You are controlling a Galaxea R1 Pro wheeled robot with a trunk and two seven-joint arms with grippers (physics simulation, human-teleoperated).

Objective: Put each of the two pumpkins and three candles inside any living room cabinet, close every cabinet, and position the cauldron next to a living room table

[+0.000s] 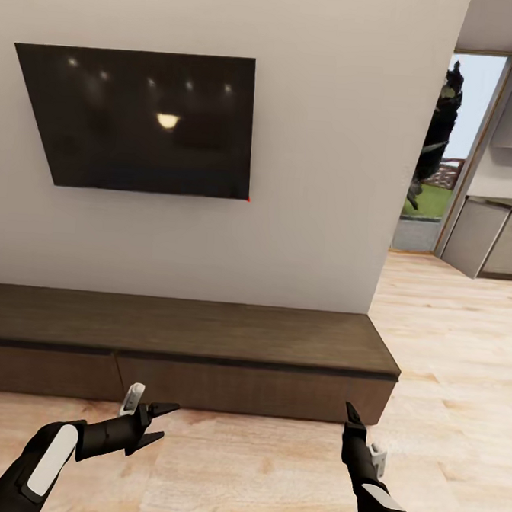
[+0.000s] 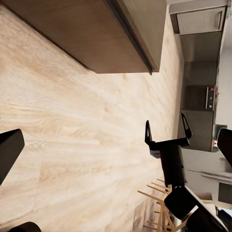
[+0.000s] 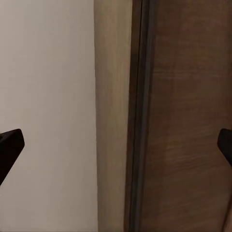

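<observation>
The cabinet [image 1: 205, 330] is a long low dark-brown unit against the white wall, and both its drawer fronts sit flush and shut. My left gripper [image 1: 163, 422] hangs open just in front of its left half, low over the floor, with nothing between its fingers. My right gripper [image 1: 350, 414] is near the cabinet's right end, fingers pointing at the drawer front [image 3: 188, 121]. In the left wrist view the right gripper [image 2: 166, 131] shows its two fingers spread and empty beside the cabinet's end [image 2: 96, 34]. The pumpkins, candles, cauldron and table are out of view.
A dark TV [image 1: 136, 118] hangs on the wall above the cabinet. Pale wood floor [image 1: 271, 478] runs in front and to the right, where an opening leads to grey kitchen units [image 1: 490, 238] and an outside door [image 1: 438, 162]. A pale wooden frame [image 2: 159, 208] stands behind the right arm.
</observation>
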